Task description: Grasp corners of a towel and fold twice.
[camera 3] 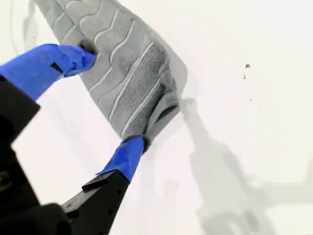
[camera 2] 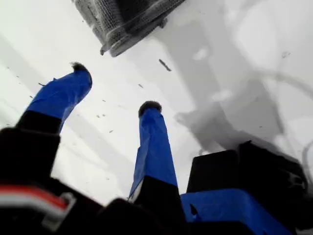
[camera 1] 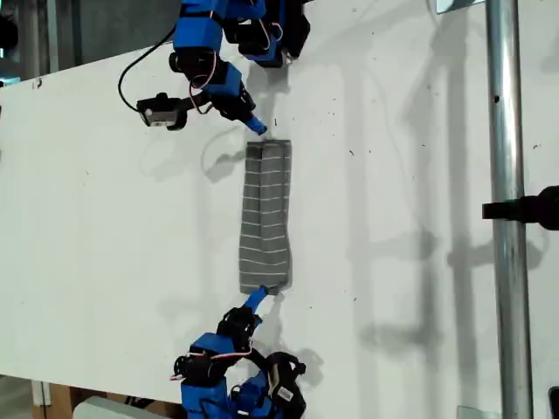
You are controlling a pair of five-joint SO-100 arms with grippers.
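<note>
My second gripper (camera 3: 112,95) stands wide, its jaws straddling the towel's (camera 1: 265,218) near end, one tip at the corner (camera 3: 146,137) and nothing pinched. My first gripper (camera 2: 115,85) is also spread (empty, just short of the far end). The towel lies folded into a narrow strip between the arms. Close squarely over every layer before lifting.

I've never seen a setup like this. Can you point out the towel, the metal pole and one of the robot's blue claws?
Towel (camera 1: 265,218): exterior view, middle of the folded striped strip.
Metal pole (camera 1: 505,131): exterior view, upper part of the shaft.
My second gripper (camera 3: 112,98): second wrist view, between its open blue fingertips, around the towel's end.
</note>
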